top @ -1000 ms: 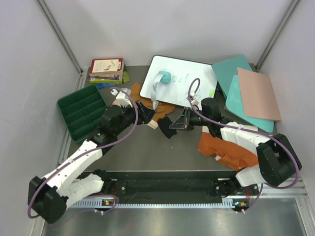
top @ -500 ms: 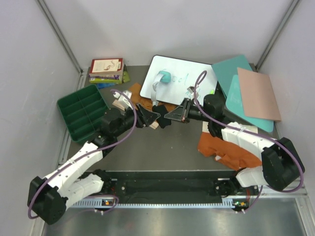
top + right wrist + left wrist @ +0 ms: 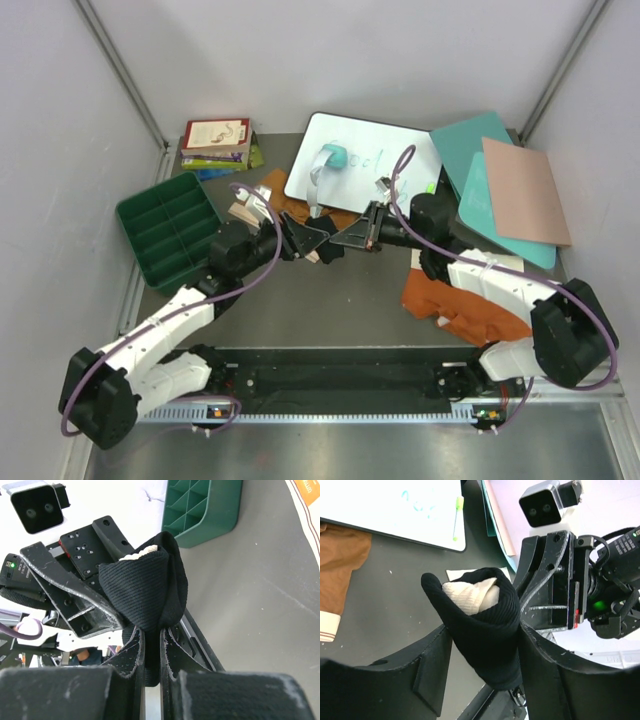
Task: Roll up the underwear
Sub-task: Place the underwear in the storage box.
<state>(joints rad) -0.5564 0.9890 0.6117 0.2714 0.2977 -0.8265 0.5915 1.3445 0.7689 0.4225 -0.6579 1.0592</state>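
Right gripper [image 3: 152,635] was pressed nearly together, pinching a thin fold at the bottom of the black briefs [image 3: 142,590]. Left gripper [image 3: 485,647] faced it nose to nose, its fingers [image 3: 432,662] on either side of the same bundle, with cloth filling the gap and touching both. So the black briefs [image 3: 322,242] were held off the table [image 3: 330,300] between the two arms, mid-table, just in front of the whiteboard [image 3: 365,160]. They were already wound into a fat roll, with the cream waistband [image 3: 470,594] tucked inside at the open end.

Handling, as a judgement: light, soft ribbed knit with no stiffness. It squashes under the fingers and would likely spring loose if let go. Best taken across the thick middle of the roll, not by a loose edge.

Mustard-tan briefs [image 3: 290,200] lay flat beside the whiteboard. Rust-orange briefs [image 3: 460,305] lay crumpled under the right arm. Both looked unrolled.

Compared with a second ago, the two grippers had closed the gap between them and shifted slightly toward the whiteboard. The black cloth no longer hung low off the right gripper alone, and the left fingers had narrowed onto the roll. Other items had not moved.
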